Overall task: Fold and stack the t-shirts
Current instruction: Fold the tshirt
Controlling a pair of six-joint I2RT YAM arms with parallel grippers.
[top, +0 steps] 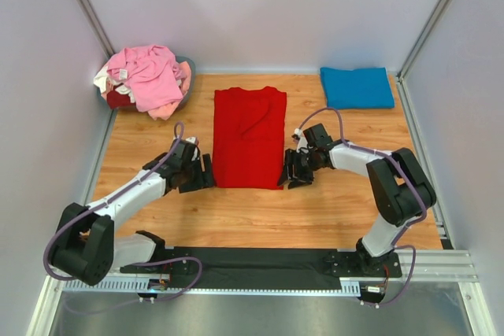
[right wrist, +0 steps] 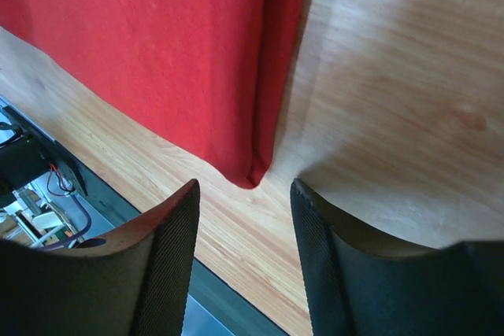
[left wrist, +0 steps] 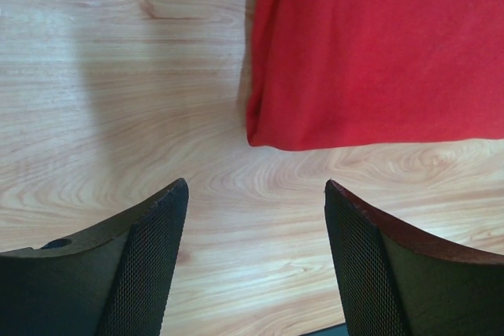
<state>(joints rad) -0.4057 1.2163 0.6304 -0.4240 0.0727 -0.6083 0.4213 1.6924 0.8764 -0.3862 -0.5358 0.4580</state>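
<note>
A bright red t-shirt [top: 249, 136] lies flat mid-table, folded into a long strip. A blue t-shirt [top: 356, 87] rests folded at the back right. Pink and cream t-shirts [top: 146, 76] sit heaped at the back left. My left gripper [top: 201, 173] stands open just off the strip's near left corner [left wrist: 264, 135], nothing between its fingers [left wrist: 150, 257]. On the other side my right gripper [top: 295, 171] is open beside the near right corner [right wrist: 250, 175], also empty. In both wrist views mostly bare wood shows between the jaws.
The heap sits in a grey basket [top: 187, 68] with a dark red cloth [top: 118, 98] under it. White walls with metal posts enclose the wooden table [top: 260, 214]. A black rail [top: 260, 261] carrying the arm bases runs along the near edge.
</note>
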